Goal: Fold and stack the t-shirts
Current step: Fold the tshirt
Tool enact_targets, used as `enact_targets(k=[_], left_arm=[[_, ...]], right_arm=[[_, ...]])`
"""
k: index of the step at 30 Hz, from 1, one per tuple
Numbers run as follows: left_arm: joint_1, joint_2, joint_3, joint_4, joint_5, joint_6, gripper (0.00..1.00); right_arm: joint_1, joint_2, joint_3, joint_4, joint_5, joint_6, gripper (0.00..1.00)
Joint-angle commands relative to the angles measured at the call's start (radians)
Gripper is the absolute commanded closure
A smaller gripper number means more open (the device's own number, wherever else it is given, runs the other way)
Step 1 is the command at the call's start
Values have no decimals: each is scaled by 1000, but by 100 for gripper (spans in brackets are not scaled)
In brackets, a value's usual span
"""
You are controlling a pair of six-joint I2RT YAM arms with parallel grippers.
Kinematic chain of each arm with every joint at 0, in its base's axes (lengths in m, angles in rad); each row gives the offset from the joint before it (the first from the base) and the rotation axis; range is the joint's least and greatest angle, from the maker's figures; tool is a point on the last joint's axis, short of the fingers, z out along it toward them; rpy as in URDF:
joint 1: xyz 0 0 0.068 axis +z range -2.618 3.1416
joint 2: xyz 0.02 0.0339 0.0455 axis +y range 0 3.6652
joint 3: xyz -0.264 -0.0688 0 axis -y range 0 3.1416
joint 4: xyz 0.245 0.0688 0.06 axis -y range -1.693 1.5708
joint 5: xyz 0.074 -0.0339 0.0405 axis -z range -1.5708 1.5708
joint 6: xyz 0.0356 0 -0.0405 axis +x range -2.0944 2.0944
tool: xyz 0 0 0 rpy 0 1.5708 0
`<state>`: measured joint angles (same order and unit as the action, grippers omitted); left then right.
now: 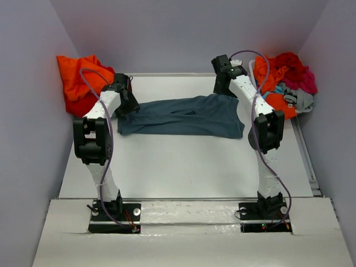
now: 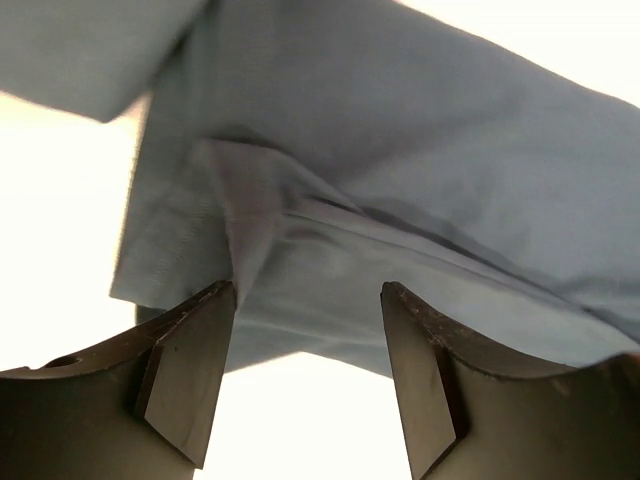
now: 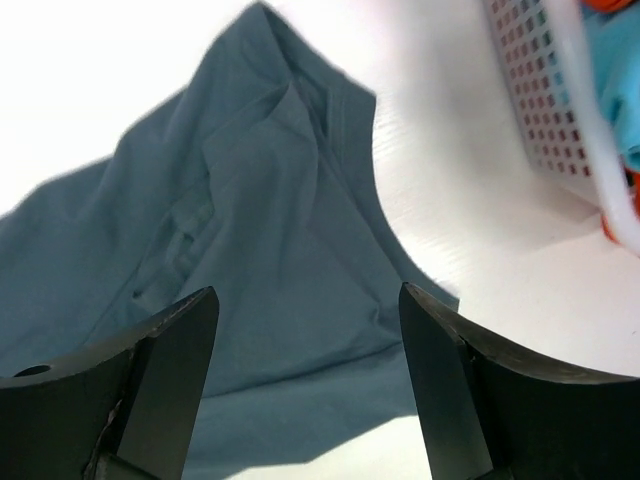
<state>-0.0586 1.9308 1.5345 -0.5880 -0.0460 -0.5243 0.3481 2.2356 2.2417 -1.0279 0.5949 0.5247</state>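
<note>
Left gripper (image 2: 307,300) and right gripper (image 3: 308,300) both have jaws apart and hold nothing, each over one end of the slate-blue t-shirt (image 1: 183,117) on the table (image 1: 167,167).

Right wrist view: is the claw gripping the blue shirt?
No, the right gripper is wide open, and the blue shirt lies on the table.

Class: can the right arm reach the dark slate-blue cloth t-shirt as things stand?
Probably yes: the right pincer hangs open over the dark slate-blue cloth t-shirt, nothing between.
</note>
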Motion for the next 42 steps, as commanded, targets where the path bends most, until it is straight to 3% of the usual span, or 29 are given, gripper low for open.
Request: enact_targets(k=[1, 9, 14, 30, 42], left_arm=[[-75, -59, 75, -73, -48, 76, 29], [-130, -121, -2, -93, -45, 90, 29], [-139, -151, -40, -88, -52, 98, 29], [-150, -43, -7, -70, -38, 106, 29], [-150, 92, 93, -67, -55, 99, 29]], right_arm=[[-3, -73, -82, -87, -113, 44, 23], [-3, -250, -416, -38, -265, 78, 25], [-3, -295, -519, -18, -302, 77, 25], [-3, -283, -613, 69, -455, 63, 27], [-3, -151, -493, 118, -543, 43, 27]])
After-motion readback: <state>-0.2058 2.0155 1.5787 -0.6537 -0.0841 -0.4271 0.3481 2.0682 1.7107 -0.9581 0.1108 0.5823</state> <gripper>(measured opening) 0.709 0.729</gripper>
